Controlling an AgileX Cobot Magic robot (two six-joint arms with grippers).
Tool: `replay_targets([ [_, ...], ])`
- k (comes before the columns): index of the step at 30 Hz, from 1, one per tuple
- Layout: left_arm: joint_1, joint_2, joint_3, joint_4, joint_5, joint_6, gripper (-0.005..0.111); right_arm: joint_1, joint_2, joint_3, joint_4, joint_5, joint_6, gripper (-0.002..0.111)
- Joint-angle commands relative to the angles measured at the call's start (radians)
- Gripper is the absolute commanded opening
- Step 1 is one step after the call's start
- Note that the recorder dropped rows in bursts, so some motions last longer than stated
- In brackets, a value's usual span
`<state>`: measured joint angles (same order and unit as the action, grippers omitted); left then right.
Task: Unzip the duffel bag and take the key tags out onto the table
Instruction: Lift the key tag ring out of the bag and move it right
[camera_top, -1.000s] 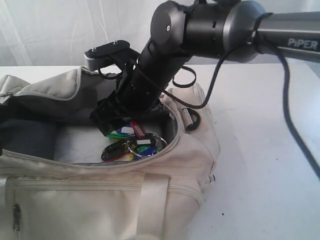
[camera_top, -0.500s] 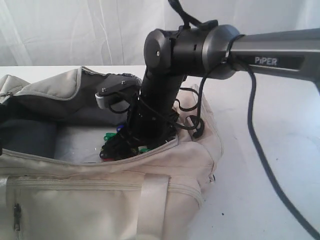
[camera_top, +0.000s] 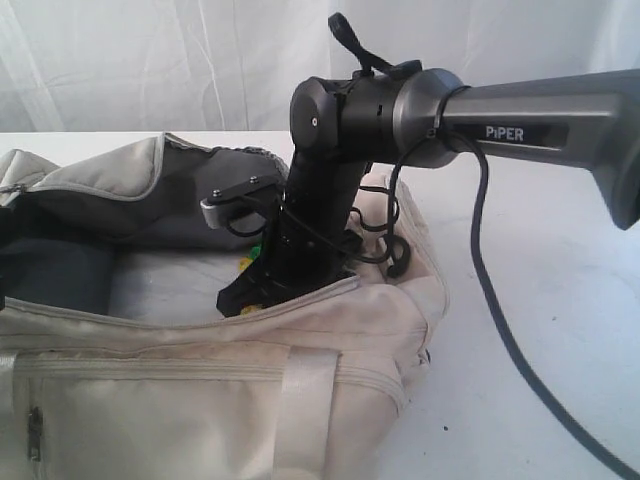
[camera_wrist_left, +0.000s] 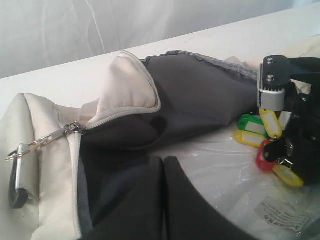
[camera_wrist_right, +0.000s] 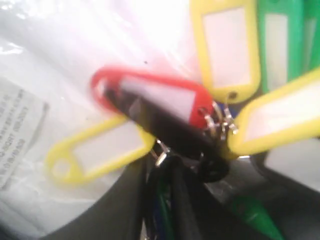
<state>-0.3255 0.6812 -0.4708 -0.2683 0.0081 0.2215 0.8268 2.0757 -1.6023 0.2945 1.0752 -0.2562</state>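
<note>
Duffel bag (camera_top: 200, 390) is unzipped and wide open on the table (camera_top: 530, 300), top flap folded back, grey lining showing. Right gripper (camera_top: 245, 295) points down inside the bag, just behind the near wall. Key tags (camera_top: 246, 262) are on the bag floor right at its tip; exterior view only catches a bit of yellow and green past the arm. Right wrist view: right gripper (camera_wrist_right: 162, 200) has its fingers nearly together with blue and green tags wedged between them, so it's clamped on the bunch. A red tag (camera_wrist_right: 150, 97) and several yellow ones fan out past the tip, joined on metal rings. The tags lie on a crinkled plastic sheet (camera_wrist_left: 210, 170) with a printed label (camera_wrist_left: 280, 215). Nothing from the bunch is on the table. Left wrist view: left gripper (camera_wrist_left: 163, 165) has its fingers pressed together with nothing between them, hanging over the dark lining at the other end of the opening. The key tags (camera_wrist_left: 262, 130) and right gripper (camera_wrist_left: 292, 150) sit across from it. The zipper pull (camera_wrist_left: 64, 131) sits at the end of the zip, beside the folded flap.
</note>
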Motion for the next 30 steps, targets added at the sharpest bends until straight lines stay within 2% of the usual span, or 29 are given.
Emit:
replay_targets([
  [1, 0.004, -0.006, 0.006, -0.015, -0.008, -0.005, 0.0, 0.011, -0.054, 0.017, 0.051, -0.085, -0.011, 0.0],
  [8, 0.004, -0.006, 0.006, -0.015, -0.008, -0.005, 0.0, 0.011, -0.2, 0.017, 0.046, -0.157, -0.011, 0.0],
  [21, 0.004, -0.006, 0.006, -0.015, -0.008, -0.007, 0.0, 0.009, -0.322, 0.017, -0.005, -0.157, -0.009, 0.0],
  [25, 0.004, -0.006, 0.006, -0.015, -0.008, -0.007, 0.0, -0.023, -0.402, 0.017, -0.048, -0.122, -0.009, 0.0],
  [30, 0.004, -0.006, 0.006, -0.015, -0.008, -0.007, 0.0, -0.114, -0.521, 0.019, -0.168, -0.035, 0.03, 0.0],
])
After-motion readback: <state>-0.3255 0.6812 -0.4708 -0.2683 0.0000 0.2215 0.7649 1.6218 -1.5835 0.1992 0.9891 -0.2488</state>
